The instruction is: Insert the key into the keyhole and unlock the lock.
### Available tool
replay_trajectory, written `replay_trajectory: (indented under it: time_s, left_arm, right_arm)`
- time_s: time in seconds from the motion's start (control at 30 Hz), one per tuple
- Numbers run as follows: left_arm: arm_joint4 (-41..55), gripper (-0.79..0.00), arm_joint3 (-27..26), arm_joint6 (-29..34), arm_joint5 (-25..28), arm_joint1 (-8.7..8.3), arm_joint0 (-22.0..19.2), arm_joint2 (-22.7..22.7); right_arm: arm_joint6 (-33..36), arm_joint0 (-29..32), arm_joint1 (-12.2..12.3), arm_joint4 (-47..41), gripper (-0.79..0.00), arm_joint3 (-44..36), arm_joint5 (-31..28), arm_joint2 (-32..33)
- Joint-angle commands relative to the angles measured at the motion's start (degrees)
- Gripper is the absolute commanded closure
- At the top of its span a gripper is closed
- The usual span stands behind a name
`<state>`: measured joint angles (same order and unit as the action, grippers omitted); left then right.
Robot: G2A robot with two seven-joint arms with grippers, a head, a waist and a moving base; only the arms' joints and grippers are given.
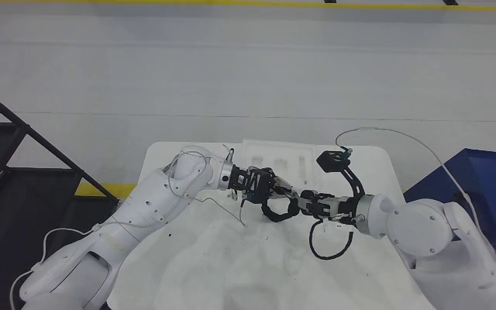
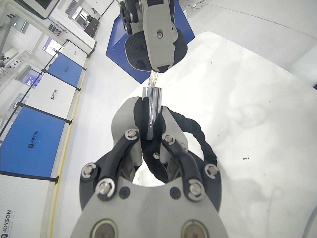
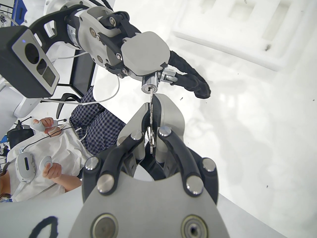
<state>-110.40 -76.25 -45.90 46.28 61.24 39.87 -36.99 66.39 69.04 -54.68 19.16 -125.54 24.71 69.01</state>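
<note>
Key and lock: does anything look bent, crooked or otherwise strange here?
Nothing stands out. The right gripper holds the key, its tip at the keyhole of the lock cylinder, which the left gripper grips. Key and cylinder look roughly in line; the black cable forms a loop.

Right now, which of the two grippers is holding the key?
The right gripper: it is shut on the key, blade tip at the keyhole. The left gripper instead clamps the lock by its chrome cylinder.

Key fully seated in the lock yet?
No: in the right wrist view a stretch of the key shows bare between the right end effector and the lock, with only its tip at the lock's face.
</note>
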Motion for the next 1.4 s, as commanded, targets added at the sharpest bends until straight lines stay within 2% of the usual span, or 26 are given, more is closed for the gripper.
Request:
replay_trajectory:
  time_s: [0.0, 1.37]
  left_arm:
    - [-0.05, 0.000, 0.02, -0.18, 0.00, -0.01, -0.01, 0.00]
    - [-2.94, 0.000, -0.60, -2.18, -0.22, -0.36, -0.50, 0.30]
  right_arm:
    - [0.07, -0.03, 0.03, 0.01, 0.000, 0.10, 0.00, -0.12]
    - [0.56, -1.43, 0.34, -0.94, 0.000, 1.05, 0.29, -2.19]
